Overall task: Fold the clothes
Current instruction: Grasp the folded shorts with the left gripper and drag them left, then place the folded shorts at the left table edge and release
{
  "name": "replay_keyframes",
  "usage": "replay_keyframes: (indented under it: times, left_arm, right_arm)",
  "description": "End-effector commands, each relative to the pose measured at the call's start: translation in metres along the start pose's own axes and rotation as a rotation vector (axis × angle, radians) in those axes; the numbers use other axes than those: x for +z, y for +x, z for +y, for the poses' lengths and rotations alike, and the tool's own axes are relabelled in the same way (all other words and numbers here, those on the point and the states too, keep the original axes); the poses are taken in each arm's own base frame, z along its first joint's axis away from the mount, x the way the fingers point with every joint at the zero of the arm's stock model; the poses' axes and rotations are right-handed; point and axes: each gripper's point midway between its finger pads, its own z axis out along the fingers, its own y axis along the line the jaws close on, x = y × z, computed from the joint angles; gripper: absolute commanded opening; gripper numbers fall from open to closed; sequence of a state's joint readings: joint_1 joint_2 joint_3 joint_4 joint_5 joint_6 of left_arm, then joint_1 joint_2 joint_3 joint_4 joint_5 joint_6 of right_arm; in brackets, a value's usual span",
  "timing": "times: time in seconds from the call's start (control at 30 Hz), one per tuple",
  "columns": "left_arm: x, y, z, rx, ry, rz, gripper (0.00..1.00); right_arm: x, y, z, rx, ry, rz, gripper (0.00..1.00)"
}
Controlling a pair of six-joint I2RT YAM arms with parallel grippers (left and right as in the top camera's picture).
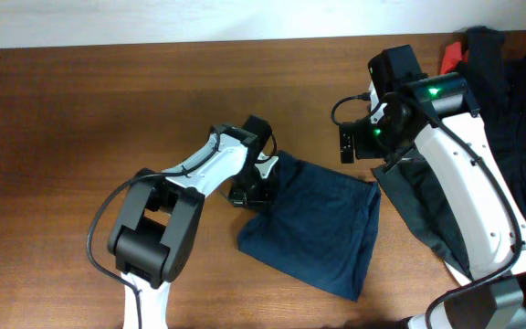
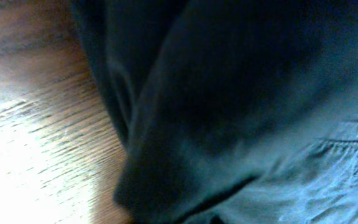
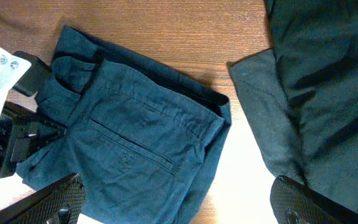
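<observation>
Here the navy shorts (image 1: 313, 238) lie folded near the middle of the desk (image 1: 80, 119), back pocket up. The left pincer (image 1: 252, 187) sits at their 10 o'clock corner, and cloth fills its camera as its fingers close on the corner. The right pincer (image 3: 179, 205) hovers at their 1 o'clock corner, fingers wide and empty, with dark garments (image 1: 519, 137) piled at 3 o'clock.
</observation>
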State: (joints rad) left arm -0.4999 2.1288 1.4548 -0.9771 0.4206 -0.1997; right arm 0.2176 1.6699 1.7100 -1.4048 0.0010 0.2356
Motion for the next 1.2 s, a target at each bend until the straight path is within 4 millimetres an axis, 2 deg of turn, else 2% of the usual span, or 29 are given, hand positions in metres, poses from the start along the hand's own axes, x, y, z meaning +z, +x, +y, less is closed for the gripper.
replay_keyframes:
  times: [0.0, 0.07, 0.1, 0.13, 0.2, 0.23, 0.3, 0.37, 0.4, 0.43, 0.47, 0.5, 0.53, 0.6, 0.63, 0.67, 0.7, 0.73, 0.77, 0.8, 0.87, 0.93, 1.03, 1.07, 1.17]
  left_arm:
    - [-0.034, -0.010, 0.099, -0.180, -0.283, -0.055, 0.00]
    - [-0.098, -0.025, 0.187, -0.393, -0.339, -0.196, 0.00]
    - [-0.128, -0.025, 0.232, -0.492, -0.376, -0.265, 0.00]
    - [-0.164, -0.017, 0.290, -0.621, -0.431, -0.353, 0.00]
    - [-0.195, 0.001, 0.348, -0.758, -0.455, -0.443, 0.00]
    - [-0.209, 0.028, 0.387, -0.865, -0.456, -0.478, 0.00]
    - [-0.220, 0.058, 0.422, -0.968, -0.458, -0.505, 0.00]
    - [-0.244, 0.069, 0.447, -0.970, -0.499, -0.567, 0.00]
    - [-0.256, 0.068, 0.450, -0.974, -0.516, -0.593, 0.03]
    - [-0.272, 0.065, 0.453, -0.973, -0.535, -0.626, 0.37]
    - [-0.290, 0.063, 0.451, -0.969, -0.543, -0.658, 0.87]
    - [-0.306, 0.058, 0.445, -0.955, -0.534, -0.683, 0.99]
    - [-0.344, 0.018, 0.399, -0.829, -0.396, -0.786, 0.99]
    - [-0.352, -0.021, 0.358, -0.708, -0.346, -0.828, 0.99]
    - [-0.341, -0.046, 0.333, -0.638, -0.333, -0.816, 0.99]
    - [-0.315, -0.079, 0.300, -0.546, -0.318, -0.780, 0.99]
    - [-0.287, -0.102, 0.278, -0.485, -0.304, -0.734, 0.99]
    - [-0.268, -0.114, 0.267, -0.455, -0.297, -0.698, 0.99]
    - [-0.221, -0.134, 0.244, -0.388, -0.256, -0.609, 0.99]
    - [-0.188, -0.144, 0.228, -0.327, -0.206, -0.545, 0.99]
    - [-0.151, -0.150, 0.223, -0.314, -0.198, -0.473, 0.99]
    - [-0.140, -0.137, 0.229, -0.342, -0.200, -0.408, 0.99]
    - [-0.128, -0.079, 0.253, -0.452, -0.347, -0.200, 0.99]
    - [-0.124, -0.071, 0.254, -0.467, -0.330, -0.169, 0.99]
    - [-0.103, -0.027, 0.264, -0.578, -0.296, -0.024, 0.99]
  right_arm:
    - [-0.003, -0.001, -0.006, 0.007, 0.040, -0.012, 0.99]
    - [-0.003, -0.001, -0.006, 0.007, 0.040, -0.012, 0.98]
    - [-0.003, -0.001, -0.006, 0.006, 0.040, -0.012, 0.99]
    - [-0.003, -0.001, -0.006, 0.006, 0.039, -0.012, 0.99]
    - [-0.003, -0.001, -0.006, 0.007, 0.039, -0.013, 0.99]
    - [-0.003, -0.001, -0.006, 0.007, 0.039, -0.013, 0.99]
    - [-0.003, -0.001, -0.006, 0.007, 0.039, -0.013, 0.99]
    - [-0.003, -0.001, -0.006, 0.006, 0.039, -0.012, 0.99]
    - [-0.003, -0.001, -0.006, 0.007, 0.039, -0.012, 0.99]
    - [-0.003, -0.001, -0.006, 0.007, 0.039, -0.012, 0.99]
    - [-0.003, -0.001, -0.006, 0.006, 0.039, -0.012, 0.99]
    - [-0.003, -0.001, -0.006, 0.007, 0.039, -0.012, 0.99]
    - [-0.003, -0.001, -0.006, 0.007, 0.039, -0.013, 0.99]
    - [-0.003, -0.001, -0.006, 0.007, 0.038, -0.012, 0.99]
    - [-0.003, -0.001, -0.005, 0.007, 0.034, -0.011, 0.99]
    - [-0.003, -0.001, -0.005, 0.007, 0.035, -0.011, 0.99]
    - [-0.003, -0.001, -0.006, 0.007, 0.036, -0.009, 0.99]
    - [-0.003, 0.000, -0.006, 0.007, 0.036, -0.008, 0.99]
    - [-0.003, 0.000, -0.006, 0.007, 0.036, -0.008, 0.99]
    - [-0.003, 0.000, -0.006, 0.006, 0.036, -0.008, 0.99]
    - [-0.003, 0.000, -0.006, 0.006, 0.036, -0.007, 0.99]
    - [-0.003, 0.001, -0.006, 0.006, 0.037, -0.004, 0.99]
    - [-0.003, 0.001, -0.006, 0.005, 0.038, -0.001, 0.99]
    - [-0.003, 0.002, -0.006, 0.002, 0.039, 0.001, 0.99]
    - [-0.003, 0.003, -0.007, 0.002, 0.041, 0.007, 0.99]
